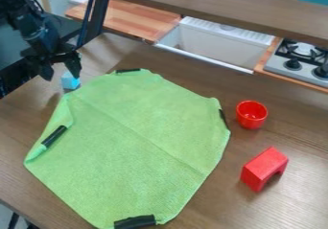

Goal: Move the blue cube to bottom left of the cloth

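At the upper left hangs the black gripper (pixel 61 74), its two fingers spread apart and pointing down. The light blue cube (pixel 70 82) is just below it, nearer the right-hand finger, which covers part of the cube's top. The cube is beside the upper-left edge of the green cloth (pixel 141 142); whether it touches the cloth I cannot tell. The cloth lies spread over the table, with some edges folded and black strips at several places along its border.
On the wooden table (pixel 301 137), right of the cloth, stand a red cup (pixel 251 114) and a red arch block (pixel 264 168). Behind the table are a white sink (pixel 217 43) and a stove (pixel 298 62). A raised shelf (pixel 211 5) crosses the top.
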### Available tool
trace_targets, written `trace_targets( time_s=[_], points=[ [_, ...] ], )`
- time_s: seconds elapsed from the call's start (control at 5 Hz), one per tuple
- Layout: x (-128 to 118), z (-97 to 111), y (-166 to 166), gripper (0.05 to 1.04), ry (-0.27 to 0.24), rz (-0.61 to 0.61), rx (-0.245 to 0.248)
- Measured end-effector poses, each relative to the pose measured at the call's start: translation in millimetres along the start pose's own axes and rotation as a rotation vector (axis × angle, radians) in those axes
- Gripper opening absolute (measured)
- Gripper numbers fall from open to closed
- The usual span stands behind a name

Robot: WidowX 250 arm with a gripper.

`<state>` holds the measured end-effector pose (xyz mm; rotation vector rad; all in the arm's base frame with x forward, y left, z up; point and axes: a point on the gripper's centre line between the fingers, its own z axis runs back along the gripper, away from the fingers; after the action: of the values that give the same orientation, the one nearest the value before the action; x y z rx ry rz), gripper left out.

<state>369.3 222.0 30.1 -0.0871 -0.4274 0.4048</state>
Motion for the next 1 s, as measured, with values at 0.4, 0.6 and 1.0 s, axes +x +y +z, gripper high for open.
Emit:
trace_targets(
  time_s=[0.4,0.6,1.0],
  points=[
    [0.1,-7.3,-7.0,0.999,0.031,-0.08,0.007],
    [1.2,-7.4,-5.1,0.999,0.025,-0.071,0.022],
    [0.5,-13.0,-1.5,0.669,0.027,-0.071,0.041]
  ],
)
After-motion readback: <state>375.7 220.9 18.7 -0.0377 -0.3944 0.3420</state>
